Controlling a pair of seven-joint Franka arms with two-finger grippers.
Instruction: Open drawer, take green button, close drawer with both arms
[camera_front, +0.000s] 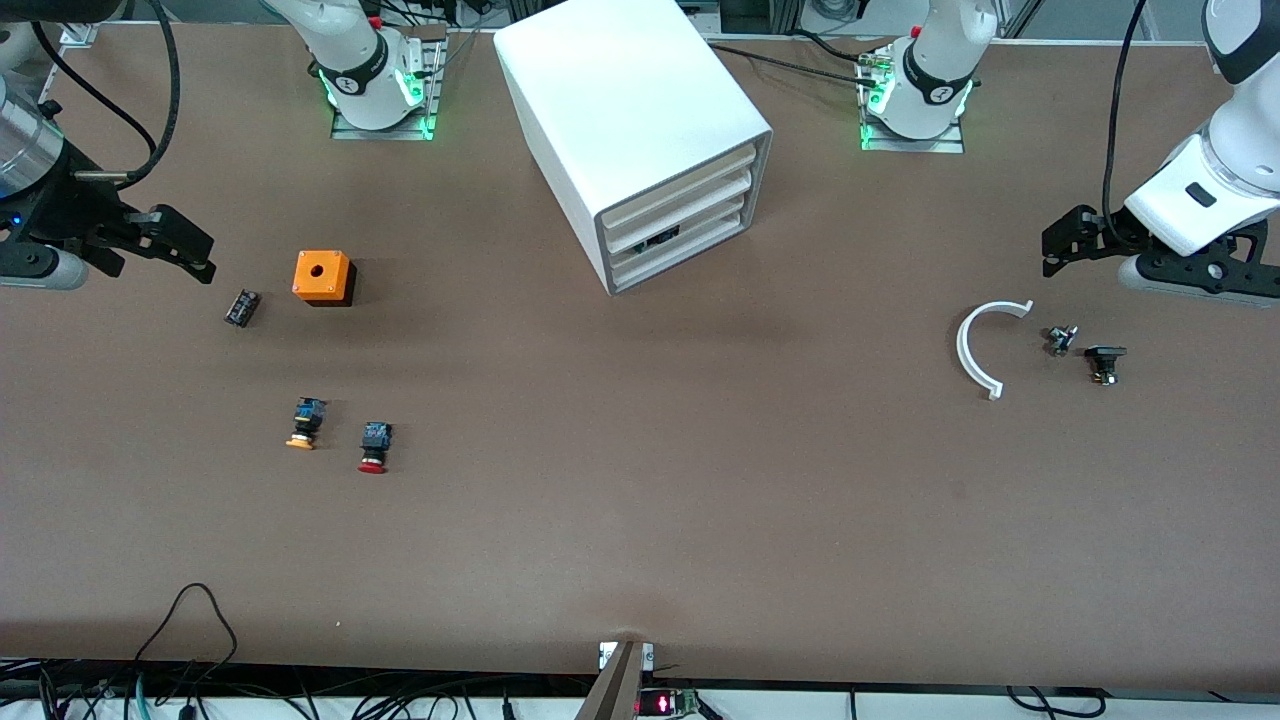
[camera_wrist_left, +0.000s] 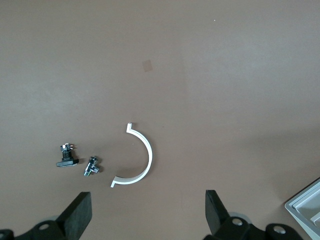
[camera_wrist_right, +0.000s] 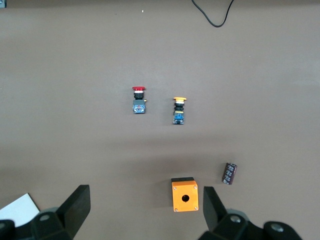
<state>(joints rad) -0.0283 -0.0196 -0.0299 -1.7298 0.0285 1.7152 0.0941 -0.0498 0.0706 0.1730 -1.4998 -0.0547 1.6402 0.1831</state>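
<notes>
the cabinet (camera_front: 640, 140) sits on the brown worktop (camera_front: 640, 520) between the two arm bases, its three drawer fronts turned at an angle toward the front camera and somewhat toward the left arm's end. the drawer (camera_front: 690, 250) of the task is the lowest of the three and looks fully shut, so the green button cannot be seen; my guess is that it lies inside.

the left pincer (camera_front: 1070, 240) hangs over the left arm's end of the worktop, jaws spread wide and holding nothing. in the left wrist view the white curved piece (camera_wrist_left: 142, 155) and two small metal fittings (camera_wrist_left: 80, 162) lie below it. the right pincer (camera_front: 180, 245) hangs over the right arm's end, likewise wide open and empty, above the orange box (camera_front: 322, 277), a small dark cylinder (camera_front: 242, 307), the orange-capped button (camera_front: 305, 422) and the red-capped button (camera_front: 375, 447).

in the front view the drawer lies at about 9 o'clock from the left pincer and 3 o'clock from the right one. its long axis runs across the cabinet's face, from roughly 8 o'clock up to 2 o'clock. because the face tilts toward the left arm's end, the left arm seems better placed to pull it.
</notes>
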